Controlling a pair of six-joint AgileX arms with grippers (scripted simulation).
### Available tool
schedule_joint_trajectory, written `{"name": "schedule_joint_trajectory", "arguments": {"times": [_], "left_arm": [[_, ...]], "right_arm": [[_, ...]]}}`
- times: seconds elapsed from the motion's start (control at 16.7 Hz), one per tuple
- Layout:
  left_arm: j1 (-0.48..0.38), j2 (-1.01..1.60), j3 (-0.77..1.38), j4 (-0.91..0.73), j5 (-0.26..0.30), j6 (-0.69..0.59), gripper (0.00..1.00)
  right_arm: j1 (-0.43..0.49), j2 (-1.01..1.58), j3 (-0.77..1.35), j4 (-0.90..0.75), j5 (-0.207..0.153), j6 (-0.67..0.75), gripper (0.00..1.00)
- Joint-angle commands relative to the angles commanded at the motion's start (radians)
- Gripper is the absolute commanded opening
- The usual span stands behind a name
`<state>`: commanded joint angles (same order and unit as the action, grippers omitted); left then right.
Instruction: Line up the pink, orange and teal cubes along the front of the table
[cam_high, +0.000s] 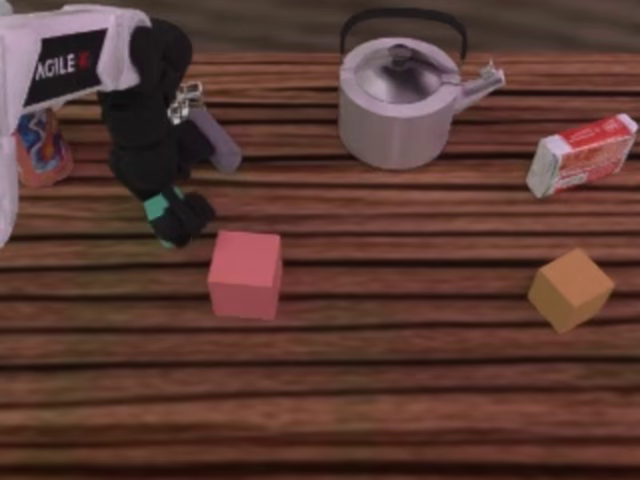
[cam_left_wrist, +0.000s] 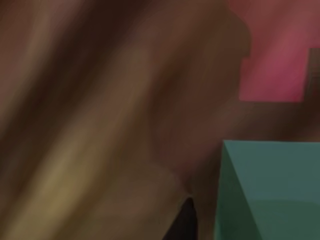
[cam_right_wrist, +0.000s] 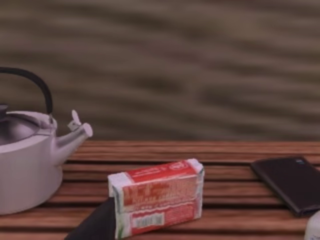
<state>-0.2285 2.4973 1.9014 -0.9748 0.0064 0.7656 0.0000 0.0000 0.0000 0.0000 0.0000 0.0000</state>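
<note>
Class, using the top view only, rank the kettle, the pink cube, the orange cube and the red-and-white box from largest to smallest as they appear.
1. kettle
2. red-and-white box and pink cube: look close in size, so not ranked apart
3. orange cube

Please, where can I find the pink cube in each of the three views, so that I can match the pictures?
Top view: the pink cube sits on the table left of centre, just right of the left gripper.
Left wrist view: it is the pink patch beyond the teal cube.
Right wrist view: not in it.
Shared landmark: the teal cube, also glimpsed in the top view at the left gripper.
</note>
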Motion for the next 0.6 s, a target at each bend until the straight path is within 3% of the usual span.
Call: {"name": "schedule_joint_trajectory", "arguments": {"times": [0.18,0.6], "left_arm": [[0.000,0.000,0.000,0.000,0.000,0.000,0.02],[0.000,0.000,0.000,0.000,0.000,0.000,0.00]], "right_arm": [[0.000,0.000,0.000,0.000,0.000,0.000,1.00],[0.000,0.000,0.000,0.000,0.000,0.000,1.00]]}}
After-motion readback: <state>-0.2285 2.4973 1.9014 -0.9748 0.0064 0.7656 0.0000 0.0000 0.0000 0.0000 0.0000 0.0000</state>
